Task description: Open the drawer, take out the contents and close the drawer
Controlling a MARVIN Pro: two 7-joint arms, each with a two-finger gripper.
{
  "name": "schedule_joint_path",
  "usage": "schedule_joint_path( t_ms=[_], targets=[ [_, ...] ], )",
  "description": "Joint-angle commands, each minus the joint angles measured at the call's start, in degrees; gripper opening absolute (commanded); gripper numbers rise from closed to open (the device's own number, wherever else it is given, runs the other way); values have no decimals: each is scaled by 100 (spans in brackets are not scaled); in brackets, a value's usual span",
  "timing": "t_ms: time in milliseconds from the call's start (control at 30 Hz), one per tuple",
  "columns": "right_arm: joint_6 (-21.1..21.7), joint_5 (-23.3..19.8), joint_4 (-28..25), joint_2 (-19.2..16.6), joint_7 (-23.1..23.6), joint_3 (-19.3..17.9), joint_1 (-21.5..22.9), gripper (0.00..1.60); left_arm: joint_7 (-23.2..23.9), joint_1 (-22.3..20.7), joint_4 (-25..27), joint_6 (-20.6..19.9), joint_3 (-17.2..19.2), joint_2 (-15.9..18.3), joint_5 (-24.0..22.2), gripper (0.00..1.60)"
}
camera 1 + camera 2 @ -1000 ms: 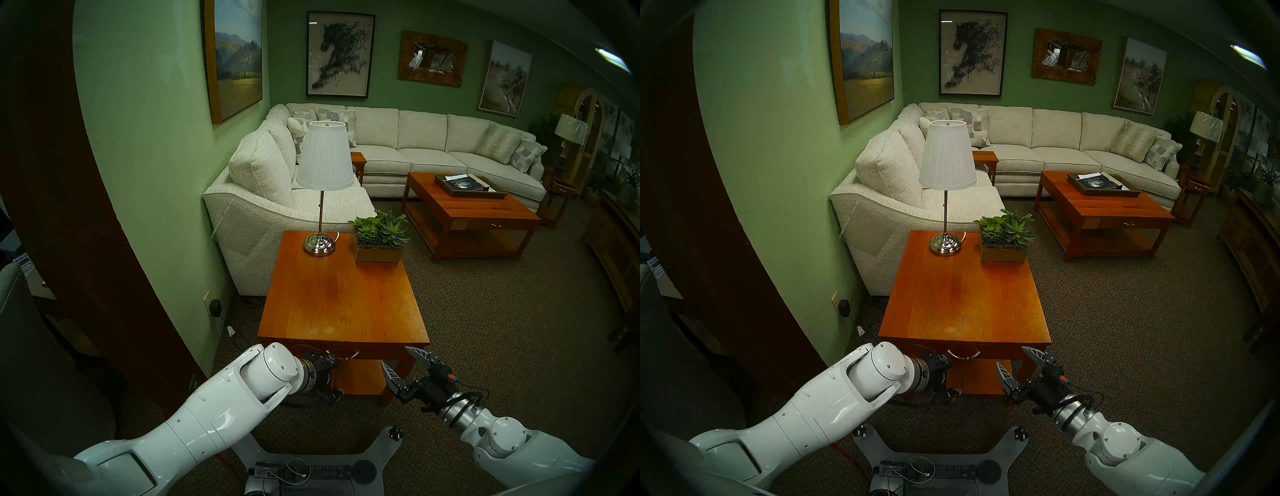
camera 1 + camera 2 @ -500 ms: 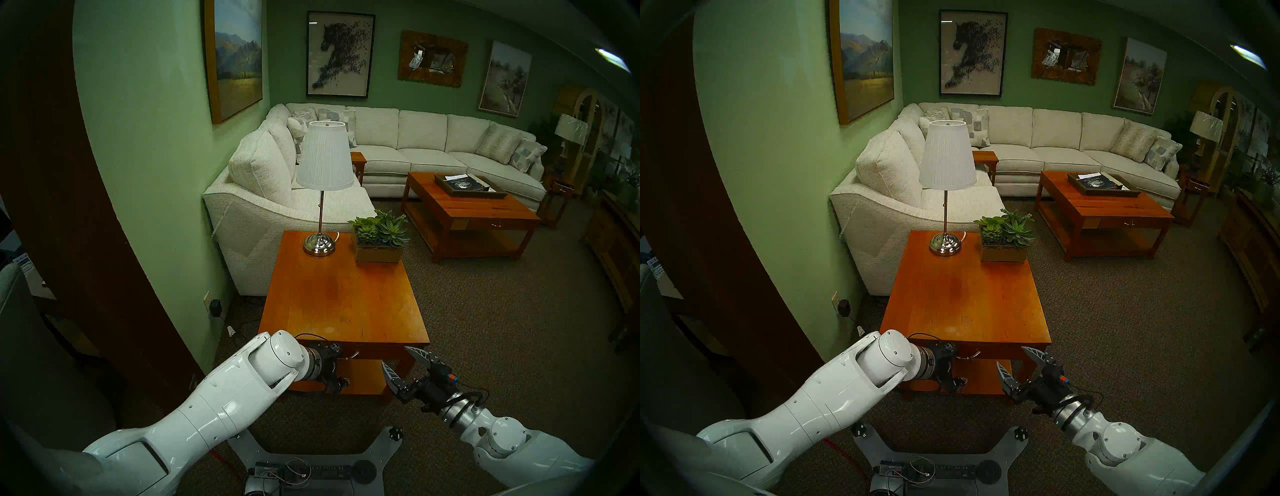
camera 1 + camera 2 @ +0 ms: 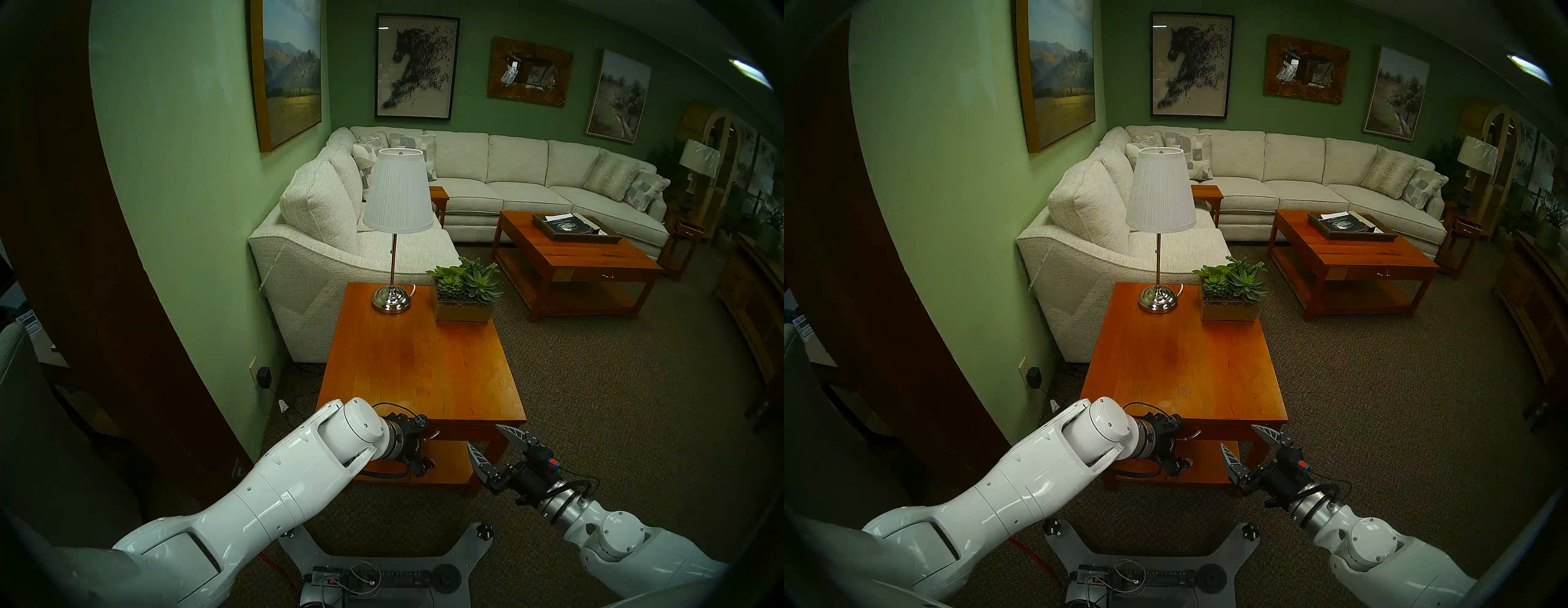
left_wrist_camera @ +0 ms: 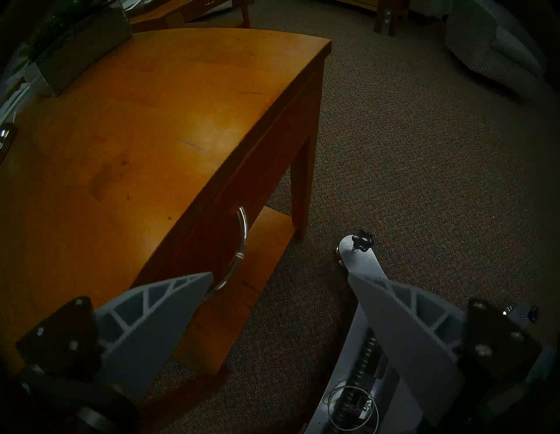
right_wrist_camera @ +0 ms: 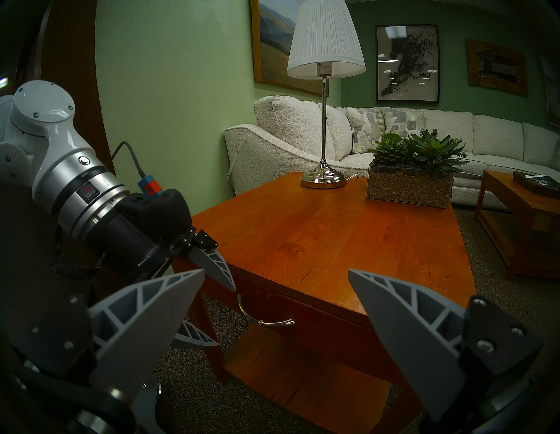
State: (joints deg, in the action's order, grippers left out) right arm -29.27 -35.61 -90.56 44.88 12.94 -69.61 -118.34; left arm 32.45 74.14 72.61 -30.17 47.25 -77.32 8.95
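The wide, shallow orange-brown wooden drawer (image 5: 306,315) sits shut under the front edge of the small rectangular orange-brown wooden end table (image 3: 424,365), and its curved silver metal bail handle (image 5: 263,316) hangs on the drawer front, its long axis running along that front edge. The left gripper (image 5: 209,306), grey-fingered on a black body, is spread wide and holds nothing; in the right wrist view its upper finger lies just above the handle's left end and its lower finger below, so the handle lies ahead of the gripper and slightly to its right, not yet between the fingers. Whether a finger touches the metal cannot be told. The right gripper (image 3: 494,446) hangs open and empty off the table's right front corner, farther from the handle, so the pull looks to be the left arm's job. The packet inside is not visible.
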Motion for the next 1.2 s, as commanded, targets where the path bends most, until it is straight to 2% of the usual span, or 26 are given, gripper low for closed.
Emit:
schedule_joint_path(
  t_ms=[0,367,567,767,933,1167],
  targets=[
    [-40,-12,-137,-12,-6,-54,47,160,13,-237,78,-7,50,-159,-10,160],
    [-40,-12,-139,-13,-8,-55,45,160,36,-236,39,2,73,-191,31,160],
    [-39,-12,-142,-15,-10,-56,43,160,-473,-34,-142,273,18,-342,222,160],
    [-39,-12,-142,-15,-10,-55,43,160,-588,39,-159,308,16,-406,218,160],
    [-39,-12,-140,-14,-9,-55,44,160,-478,114,18,235,-73,-347,244,160],
    [-38,-12,-145,-16,-12,-57,41,160,-650,95,-239,348,-199,-406,384,160]
  ],
)
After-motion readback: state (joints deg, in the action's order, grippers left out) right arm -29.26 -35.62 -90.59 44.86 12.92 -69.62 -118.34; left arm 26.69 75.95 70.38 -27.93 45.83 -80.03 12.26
